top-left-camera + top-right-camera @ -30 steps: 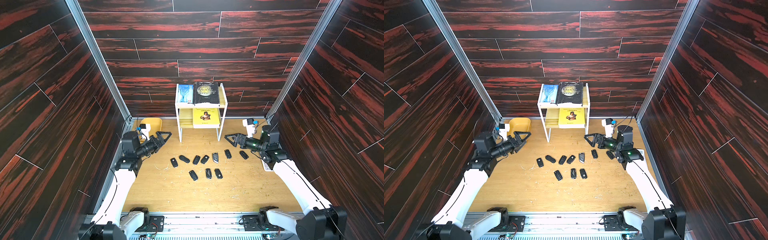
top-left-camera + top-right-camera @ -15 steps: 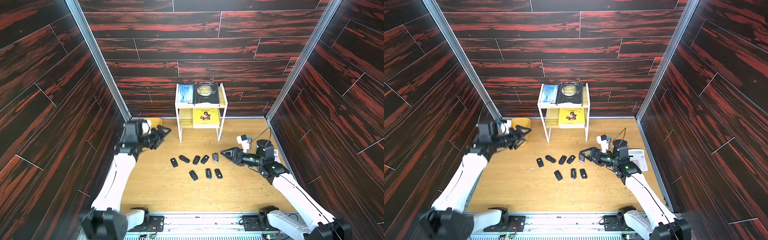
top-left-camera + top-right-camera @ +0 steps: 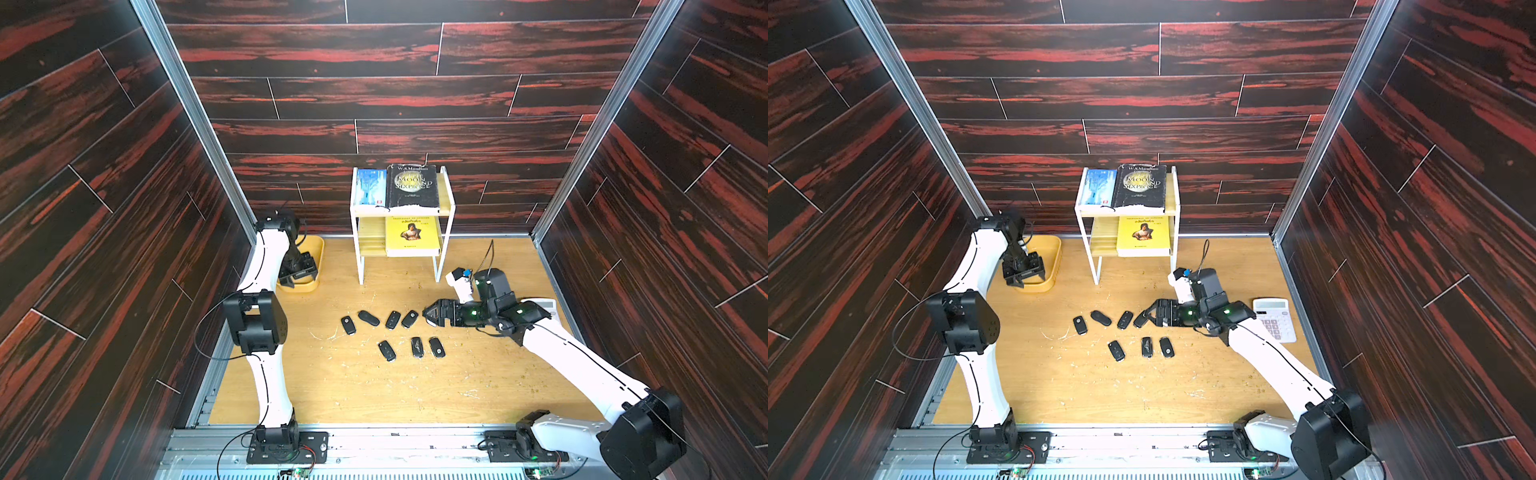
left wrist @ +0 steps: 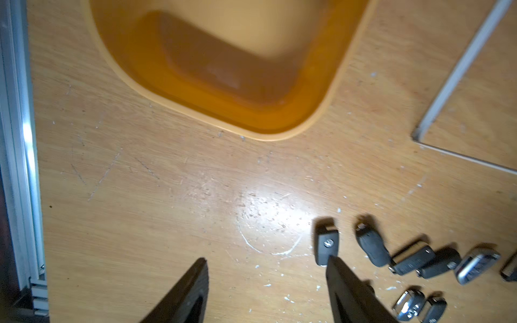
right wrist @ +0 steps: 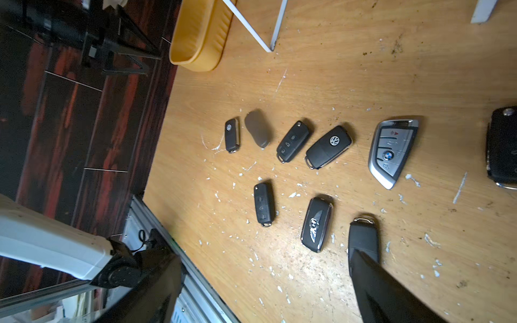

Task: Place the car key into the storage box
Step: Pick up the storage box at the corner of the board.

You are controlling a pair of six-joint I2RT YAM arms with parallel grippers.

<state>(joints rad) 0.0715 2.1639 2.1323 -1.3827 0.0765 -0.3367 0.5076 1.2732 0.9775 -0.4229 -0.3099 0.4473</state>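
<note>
The yellow storage box (image 3: 321,257) (image 3: 1057,257) lies by the left wall at the back and holds nothing that shows. Several black car keys (image 3: 392,319) (image 3: 1125,320) lie in two rows mid-table. My left gripper (image 3: 300,277) (image 3: 1027,279) hangs pointing down over the box's near end, open and empty; in the left wrist view the left gripper (image 4: 267,260) has the box rim (image 4: 279,137) beyond it. My right gripper (image 3: 428,318) (image 3: 1148,318) (image 5: 260,254) is open, well above the right part of the back row. It covers a silver key (image 5: 391,151) in both top views.
A white two-tier book shelf (image 3: 401,216) (image 3: 1127,212) stands at the back centre, its legs near the box. A white calculator (image 3: 1275,320) lies under the right forearm by the right wall. Aluminium rails (image 4: 19,139) edge the table.
My left arm has lifted and swung its gripper down over the box's near end, jaws narrowing somewhat. My right gripper has come forward and left above the back row of keys, still wide.
</note>
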